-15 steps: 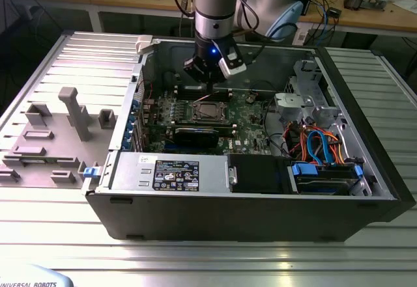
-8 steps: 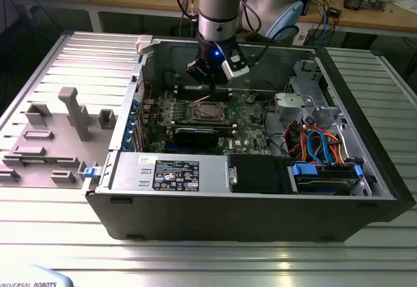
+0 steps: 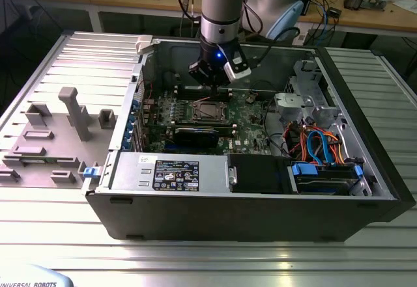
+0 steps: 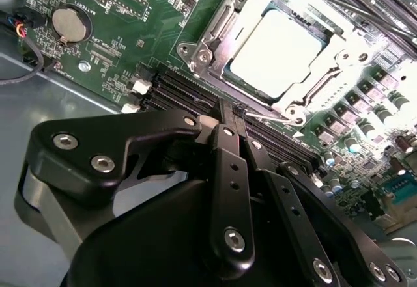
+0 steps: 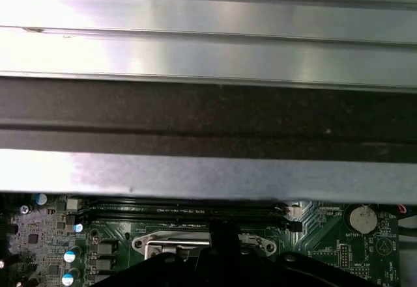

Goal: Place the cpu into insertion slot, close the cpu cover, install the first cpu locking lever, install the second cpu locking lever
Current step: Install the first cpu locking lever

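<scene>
The cpu (image 4: 277,51) lies flat in the insertion slot (image 4: 215,72), its pale metal top showing through the window of the cpu cover (image 4: 339,53), which is folded down over it. A thin wire locking lever (image 4: 267,115) runs along the socket's near edge. My gripper (image 4: 231,112) is shut, with its black fingers pressed together. Their tips are at the hooked end of that lever; I cannot tell whether they grip it. In the exterior view the gripper (image 3: 214,85) hangs just beyond the socket (image 3: 210,110) inside the open computer case.
Long black memory slots (image 4: 189,95) run beside the socket, right under the fingers. A coin battery (image 4: 70,24) sits further off on the green board. The case wall (image 5: 208,118) stands close behind. Drive bays and cables (image 3: 319,147) fill the exterior view's right.
</scene>
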Robot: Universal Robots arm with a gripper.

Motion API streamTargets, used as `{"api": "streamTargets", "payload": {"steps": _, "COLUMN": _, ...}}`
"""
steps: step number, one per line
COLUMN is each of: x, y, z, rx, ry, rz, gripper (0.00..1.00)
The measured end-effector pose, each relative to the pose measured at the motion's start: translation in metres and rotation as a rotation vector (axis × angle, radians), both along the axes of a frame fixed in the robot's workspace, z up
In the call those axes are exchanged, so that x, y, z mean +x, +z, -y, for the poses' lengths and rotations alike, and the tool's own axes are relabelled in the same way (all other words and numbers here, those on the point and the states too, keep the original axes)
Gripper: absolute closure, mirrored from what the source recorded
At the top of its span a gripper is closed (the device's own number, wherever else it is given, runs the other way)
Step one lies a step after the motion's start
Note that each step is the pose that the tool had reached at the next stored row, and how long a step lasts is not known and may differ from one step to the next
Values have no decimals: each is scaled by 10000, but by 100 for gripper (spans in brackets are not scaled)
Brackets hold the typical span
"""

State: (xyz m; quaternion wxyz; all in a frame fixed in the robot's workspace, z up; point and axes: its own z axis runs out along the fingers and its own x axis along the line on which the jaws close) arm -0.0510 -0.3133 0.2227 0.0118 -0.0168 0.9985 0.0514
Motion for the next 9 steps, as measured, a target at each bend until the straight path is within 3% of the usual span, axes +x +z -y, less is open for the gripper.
{"api": "streamTargets", "payload": {"steps": 9, "x": 35, "y": -62, "z": 0, "rx": -1, "ry": 0, "rz": -3, "gripper": 89}}
